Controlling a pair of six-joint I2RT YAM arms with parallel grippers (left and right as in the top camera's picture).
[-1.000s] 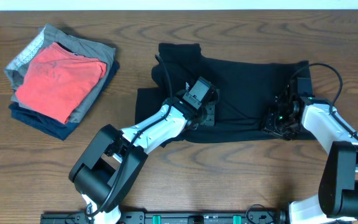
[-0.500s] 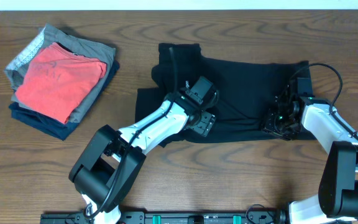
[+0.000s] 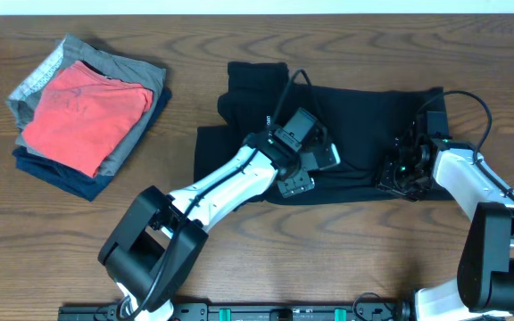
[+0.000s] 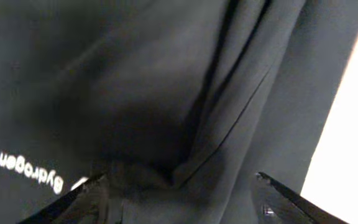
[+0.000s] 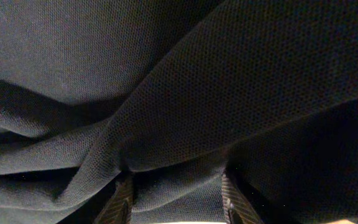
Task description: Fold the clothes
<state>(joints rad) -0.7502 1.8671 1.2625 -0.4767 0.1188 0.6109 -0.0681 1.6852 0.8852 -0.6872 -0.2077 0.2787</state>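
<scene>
Left fingers [image 4: 284, 198]: the 2 tips stand wide apart with nothing clamped; rumpled black cloth lies under the gap.
Left gripper [image 3: 314, 170]: over the lower middle of the shirt [image 3: 364, 120], close above the cloth, pointing toward the right.
Right fingers [image 5: 122, 200]: the 2 tips sit narrow, with a loose fold of the knit cloth between them.
Right gripper [image 3: 398, 175]: down on the shirt's lower right part, near its right edge.
Left arm: reaches in from the front of the table, crossing the shirt's lower left edge.
Right arm: comes in from the right front, bent toward the shirt.
Shirt: black, spread across the middle and right of the table [image 3: 78, 232], creased between the 2 grippers, with 1 flap sticking out toward the far side at its upper left.
Lettering [image 4: 30, 171]: small and white, on the cloth to the left of the left fingers.
Pile of folded clothes [image 3: 83, 111]: far left, well apart from the shirt, red piece on top, grey and navy beneath.
</scene>
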